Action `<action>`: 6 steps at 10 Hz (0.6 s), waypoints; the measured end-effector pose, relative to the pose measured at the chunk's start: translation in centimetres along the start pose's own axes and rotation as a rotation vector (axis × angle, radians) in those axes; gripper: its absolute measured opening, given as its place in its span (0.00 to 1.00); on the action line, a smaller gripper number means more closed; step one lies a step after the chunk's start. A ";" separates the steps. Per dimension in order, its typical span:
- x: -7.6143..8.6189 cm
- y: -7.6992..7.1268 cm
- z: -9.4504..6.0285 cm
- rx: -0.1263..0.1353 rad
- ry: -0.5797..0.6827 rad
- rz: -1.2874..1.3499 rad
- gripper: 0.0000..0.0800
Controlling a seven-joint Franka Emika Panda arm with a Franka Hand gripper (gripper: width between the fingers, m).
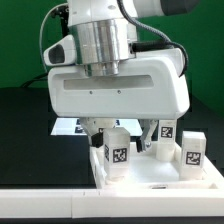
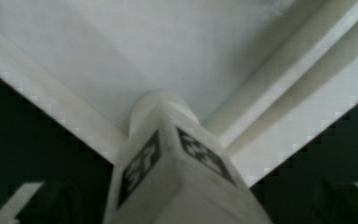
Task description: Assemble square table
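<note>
Near the front edge of the black worktop (image 1: 20, 130), the white plastic square tabletop with raised rim (image 1: 150, 180) lies flat, close to a white border strip (image 1: 45, 205). Four short white legs with black-and-white square tags stand upright on it: one toward the exterior view's left (image 1: 117, 152), one partly hidden behind it, one behind centre (image 1: 165, 135), one at the exterior view's right (image 1: 193, 152). The white robot arm's pincer (image 1: 100, 130) hangs directly above the left leg; its fingers are spread wide open, one on either side of the leg. From the wrist view, a tagged white leg (image 2: 172, 160) fills the foreground against the tabletop surface (image 2: 158, 50).
</note>
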State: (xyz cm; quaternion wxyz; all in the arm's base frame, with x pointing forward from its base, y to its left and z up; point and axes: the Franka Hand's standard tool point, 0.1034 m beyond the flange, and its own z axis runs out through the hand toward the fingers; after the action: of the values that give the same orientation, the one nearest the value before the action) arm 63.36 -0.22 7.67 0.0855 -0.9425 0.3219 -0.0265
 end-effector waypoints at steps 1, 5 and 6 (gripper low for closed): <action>0.0 0.1 0.0 -0.001 0.000 -0.024 0.80; -0.4 0.2 -0.1 -0.037 -0.048 -0.684 0.81; -0.3 0.3 -0.1 -0.039 -0.044 -0.624 0.81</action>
State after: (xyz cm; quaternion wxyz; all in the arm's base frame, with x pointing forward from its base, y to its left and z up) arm 62.93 -0.27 7.68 0.0620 -0.9976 0.0154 -0.0249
